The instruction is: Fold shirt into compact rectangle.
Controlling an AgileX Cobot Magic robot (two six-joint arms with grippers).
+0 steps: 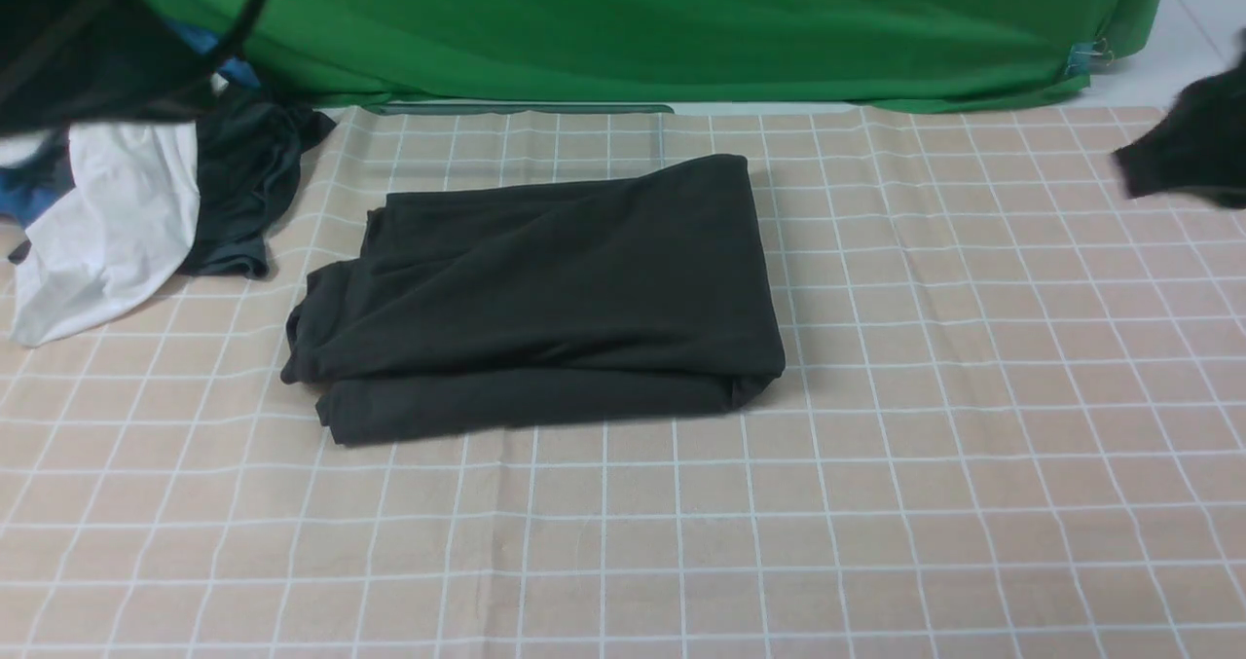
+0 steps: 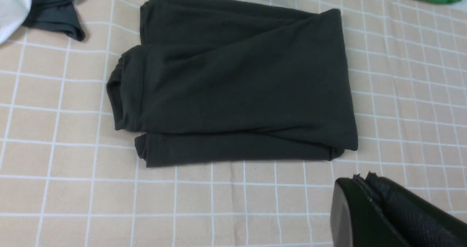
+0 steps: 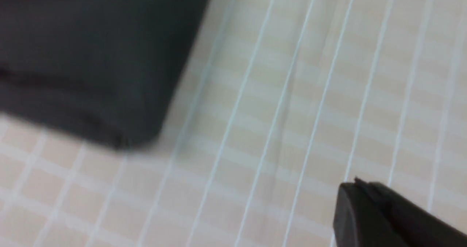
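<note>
The black shirt (image 1: 540, 294) lies folded into a thick rectangle on the checked cloth, its logo and neck label hidden inside the folds. In the left wrist view the shirt (image 2: 237, 83) fills the middle, with layered edges showing at one end. My left gripper (image 2: 361, 177) hangs above the cloth, apart from the shirt, shut with nothing in it. My right gripper (image 3: 359, 183) is shut and empty too, off past a rounded corner of the shirt (image 3: 91, 57) in a blurred view. In the front view its dark body (image 1: 1192, 148) sits at the right edge.
A pile of other clothes, white (image 1: 107, 221) and dark grey (image 1: 248, 187), lies at the back left of the beige checked tablecloth (image 1: 876, 464). A green backdrop (image 1: 681, 26) hangs behind the table. The left arm's dark body (image 1: 88, 36) fills the top left corner.
</note>
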